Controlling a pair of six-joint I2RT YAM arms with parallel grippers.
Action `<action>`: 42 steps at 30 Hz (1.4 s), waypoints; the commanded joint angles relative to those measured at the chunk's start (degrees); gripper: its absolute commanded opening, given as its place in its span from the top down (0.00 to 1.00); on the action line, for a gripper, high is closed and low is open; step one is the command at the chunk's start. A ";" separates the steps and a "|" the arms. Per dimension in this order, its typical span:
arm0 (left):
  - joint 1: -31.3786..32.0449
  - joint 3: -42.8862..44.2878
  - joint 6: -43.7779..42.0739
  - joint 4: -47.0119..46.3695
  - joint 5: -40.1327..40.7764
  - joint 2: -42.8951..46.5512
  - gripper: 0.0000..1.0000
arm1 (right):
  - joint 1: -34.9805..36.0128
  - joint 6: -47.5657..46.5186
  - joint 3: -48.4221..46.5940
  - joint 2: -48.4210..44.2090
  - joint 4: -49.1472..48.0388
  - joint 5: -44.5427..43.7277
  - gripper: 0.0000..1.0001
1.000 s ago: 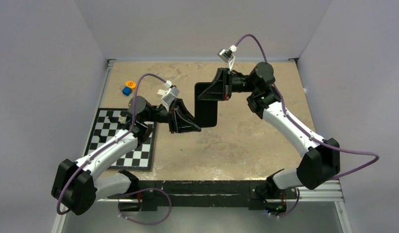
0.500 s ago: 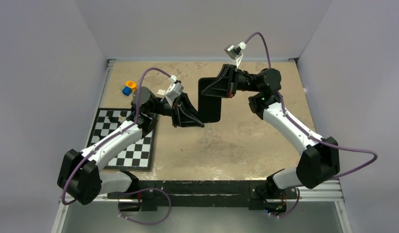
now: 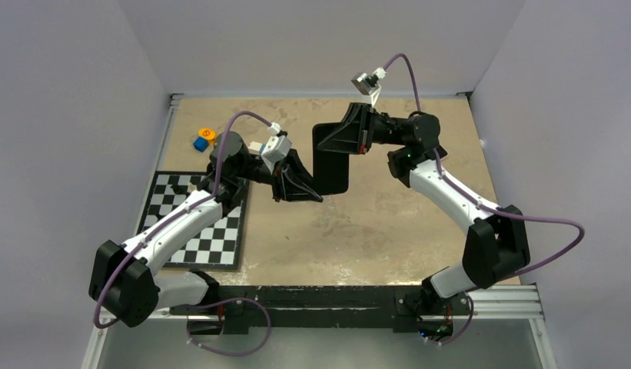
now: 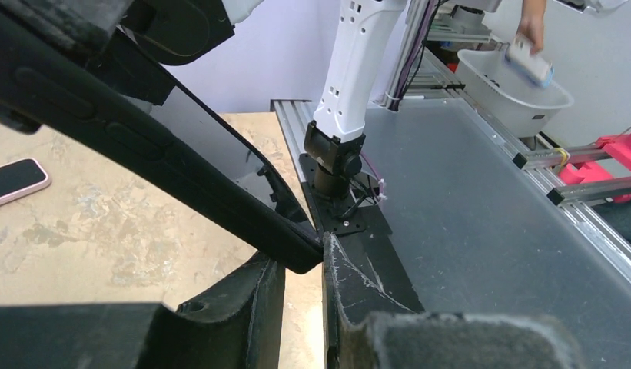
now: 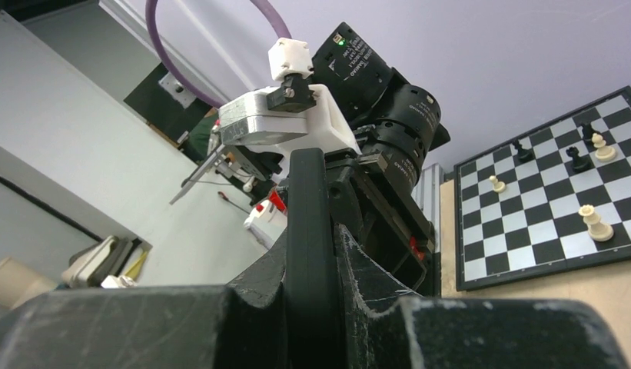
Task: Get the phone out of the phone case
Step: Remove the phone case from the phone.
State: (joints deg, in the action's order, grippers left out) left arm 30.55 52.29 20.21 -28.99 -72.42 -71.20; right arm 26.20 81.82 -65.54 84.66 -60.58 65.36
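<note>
Tan mottled table (image 3: pixel 389 223), lavender walls on three sides. Chessboard (image 3: pixel 193 219) at the left edge, with small blue and orange blocks (image 3: pixel 203 138) beyond it.

Black phone case (image 3: pixel 333 165) is held in the air over the middle of the table, between the two arms. Its long axis runs away from the bases. Glossy face of the phone (image 4: pixel 208 142) shows in the left wrist view; it looks seated in the case, so nothing is separated yet.

Step in hand, as I judge it: the two-arm hold, just ahead of the peel.

- Right gripper (image 3: pixel 327 146): clenched on the far end of the slab. Right wrist view shows both fingers pressed tight against its thin edge, with no gap.
- Left gripper (image 3: pixel 316 192): nearly closed. The near corner of the case sits in the narrow slot between its fingers (image 4: pixel 235 315). It appears pinched there, and contact on the right-hand pad is less sure.

Next move likely calls for one claw to brace the body while the other bends the case lip off the corner. The grip looks shallow, so slipping is a risk.

A second, pink-edged handset (image 4: pixel 12 181) lies flat on the table.
</note>
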 commanded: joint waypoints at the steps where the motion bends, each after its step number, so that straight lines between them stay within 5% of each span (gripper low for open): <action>1: -1.54 2.24 -10.06 -0.12 14.84 -3.36 1.00 | 4.43 16.57 -1.08 -1.69 -4.17 -0.94 1.00; 17: -2.15 1.08 -2.41 -3.57 27.31 -4.90 1.00 | 4.65 14.15 -1.50 -2.08 -1.54 -1.19 1.00; 22: -2.09 0.57 2.95 7.73 46.23 -2.40 1.00 | 4.66 11.33 -1.23 -2.86 0.64 -2.21 1.00; 26: -2.07 0.41 9.38 21.64 68.67 0.65 1.00 | 4.66 12.44 -0.71 -3.14 -1.69 -4.81 1.00; 29: -2.07 -2.55 13.36 21.91 76.13 2.82 1.00 | 4.78 14.39 -0.13 -3.09 -5.80 -7.97 1.00; 33: -2.13 -6.33 17.26 10.22 63.97 5.08 0.99 | 4.78 11.80 1.44 -3.36 -4.57 -11.25 1.00; 42: -2.09 -11.10 31.21 -7.38 51.20 3.83 0.67 | 5.15 11.35 1.32 -1.50 -6.08 -12.92 1.00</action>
State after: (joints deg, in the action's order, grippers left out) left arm 31.38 42.57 46.72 -28.08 -31.51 -63.33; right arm 25.47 79.48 -62.76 86.00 -61.23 47.46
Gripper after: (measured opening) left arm 0.302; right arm 0.210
